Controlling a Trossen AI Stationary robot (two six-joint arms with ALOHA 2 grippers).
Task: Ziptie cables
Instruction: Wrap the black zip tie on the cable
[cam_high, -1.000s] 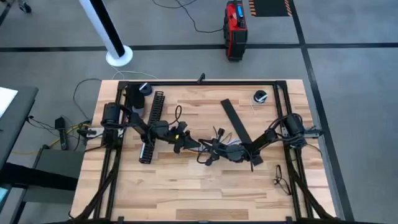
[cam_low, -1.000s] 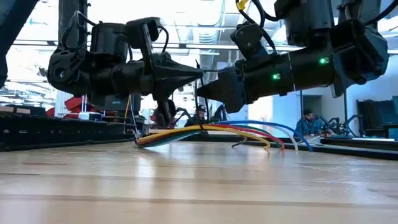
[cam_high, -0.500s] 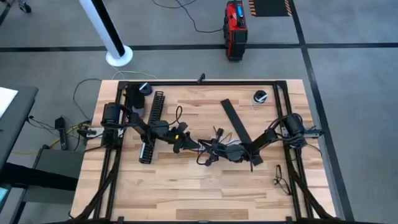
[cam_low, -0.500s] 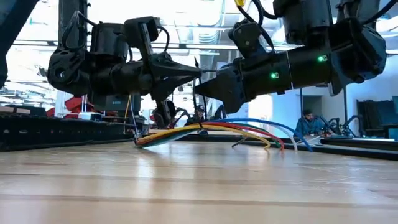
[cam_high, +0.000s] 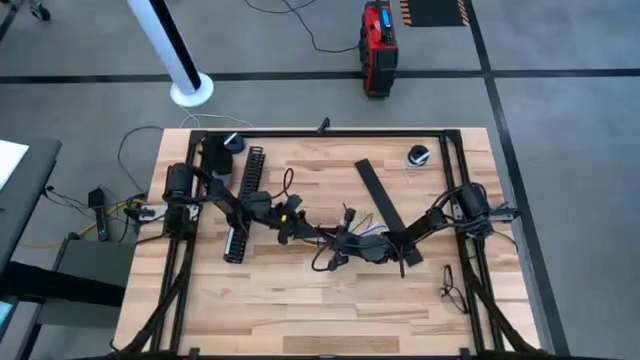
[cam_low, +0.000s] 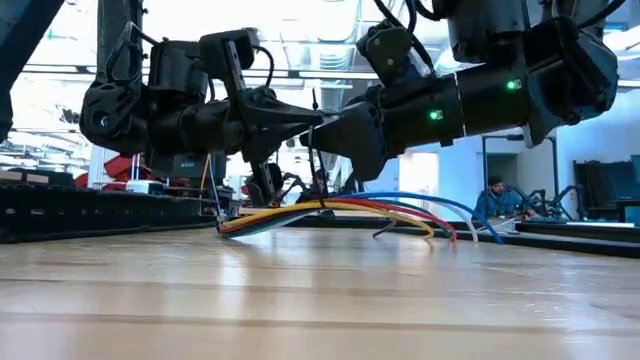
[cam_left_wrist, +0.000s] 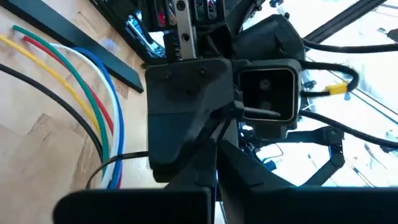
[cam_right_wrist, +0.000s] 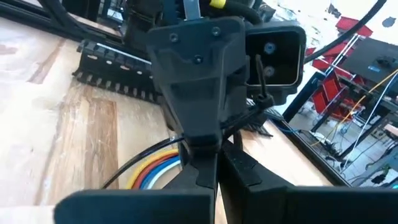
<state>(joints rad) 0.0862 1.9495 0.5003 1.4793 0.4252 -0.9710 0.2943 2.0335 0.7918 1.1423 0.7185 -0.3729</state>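
low view: both pincers meet tip to tip above the cables
left pincer: closed to a point
right pincer: closed
cables: arched up, ends on table, mid-table

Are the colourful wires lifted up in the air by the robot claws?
No, in the low view the bundle of thin yellow, red and blue wires arches up with its ends on the light wooden table, below both claws.
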